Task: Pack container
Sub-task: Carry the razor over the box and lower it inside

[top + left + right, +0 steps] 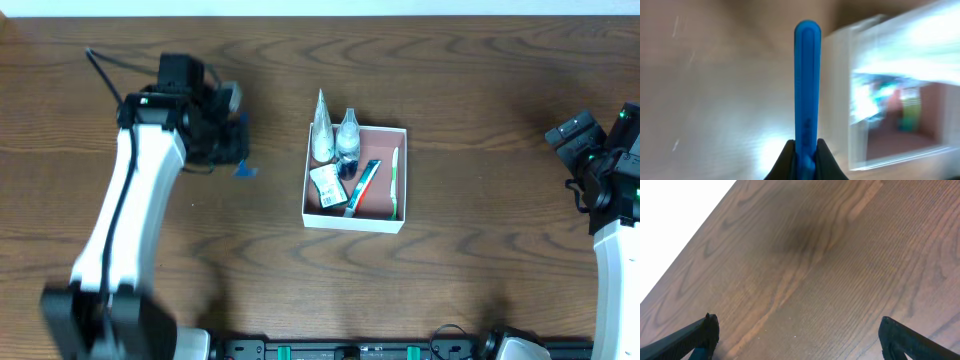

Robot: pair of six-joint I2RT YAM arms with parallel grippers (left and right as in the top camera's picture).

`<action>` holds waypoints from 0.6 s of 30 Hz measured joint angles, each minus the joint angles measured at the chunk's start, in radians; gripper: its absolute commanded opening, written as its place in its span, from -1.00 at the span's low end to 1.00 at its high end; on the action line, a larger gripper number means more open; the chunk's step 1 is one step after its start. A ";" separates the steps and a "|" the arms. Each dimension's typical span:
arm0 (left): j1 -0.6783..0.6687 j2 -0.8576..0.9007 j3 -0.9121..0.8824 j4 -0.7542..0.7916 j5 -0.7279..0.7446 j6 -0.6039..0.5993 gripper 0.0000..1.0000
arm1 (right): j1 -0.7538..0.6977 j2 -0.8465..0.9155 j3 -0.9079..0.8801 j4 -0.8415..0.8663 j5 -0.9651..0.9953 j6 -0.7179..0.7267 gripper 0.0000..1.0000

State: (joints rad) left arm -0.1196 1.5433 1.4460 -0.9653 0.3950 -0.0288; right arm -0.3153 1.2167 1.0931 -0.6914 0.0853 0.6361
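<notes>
Right now my left end effector [805,152] is clamped on the bottom end of a blue plastic stick [806,75], which stands straight up between the jaws. It looks stiff and smooth, and held this low it could pivot, so I would keep the grip firm. To its right on the surface [480,80] sits the container [355,222], with two small bottles [335,140], a tube [363,185] and a green toothbrush [395,175] inside. I judge it light thin card that slides or dents easily, best steadied by a wall. My right end effector [800,337] hangs wide open and empty, well apart.
</notes>
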 measured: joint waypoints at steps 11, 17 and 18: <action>-0.571 -0.193 0.035 0.283 -0.332 -0.291 -0.88 | 0.000 0.000 0.000 0.000 0.000 0.000 0.99; -0.800 0.000 0.035 0.406 -0.592 -0.399 -0.88 | 0.000 0.000 0.000 0.000 0.000 0.000 0.98; -0.816 0.040 0.035 0.418 -0.615 -0.410 -0.88 | 0.000 0.000 0.000 0.000 0.000 0.000 0.99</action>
State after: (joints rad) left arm -0.9360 1.5829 1.4815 -0.5468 -0.2203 -0.4393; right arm -0.3153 1.2167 1.0931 -0.6918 0.0853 0.6361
